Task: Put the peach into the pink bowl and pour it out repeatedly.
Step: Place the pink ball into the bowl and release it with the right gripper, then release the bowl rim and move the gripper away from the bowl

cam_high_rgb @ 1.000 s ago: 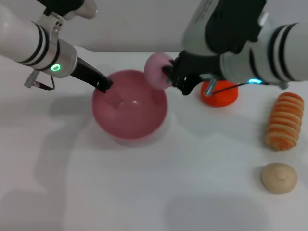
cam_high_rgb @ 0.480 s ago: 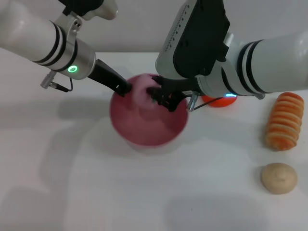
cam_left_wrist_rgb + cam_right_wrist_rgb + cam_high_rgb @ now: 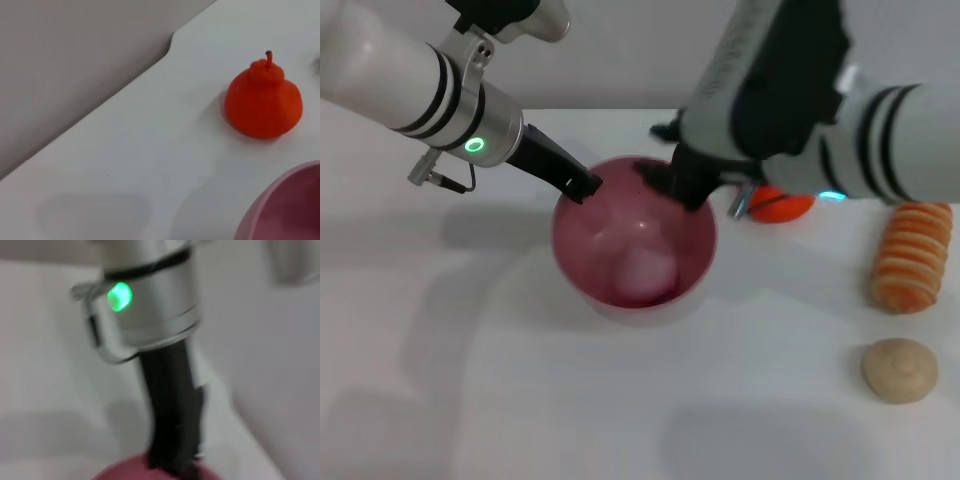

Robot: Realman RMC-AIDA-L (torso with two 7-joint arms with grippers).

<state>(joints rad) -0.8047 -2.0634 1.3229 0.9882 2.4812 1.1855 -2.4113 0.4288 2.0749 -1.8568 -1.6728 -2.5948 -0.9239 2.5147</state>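
Pale pink, the peach (image 3: pixel 645 270) lies on the floor of the pink bowl (image 3: pixel 582 262), free of the right gripper (image 3: pixel 672 186), whose fingers hang empty and parted over the bowl's one o'clock rim. The left gripper (image 3: pixel 582 185) pinches the ten o'clock rim. Both sit on a white table (image 3: pixel 520 400).

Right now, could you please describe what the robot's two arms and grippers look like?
Both arms are glossy white tubes with black bands near the wrist. The left arm has a silver metal cuff with a glowing green ring light, and the left gripper is slim and black. The right gripper is black beneath a bulky white-and-black housing with a small blue light.
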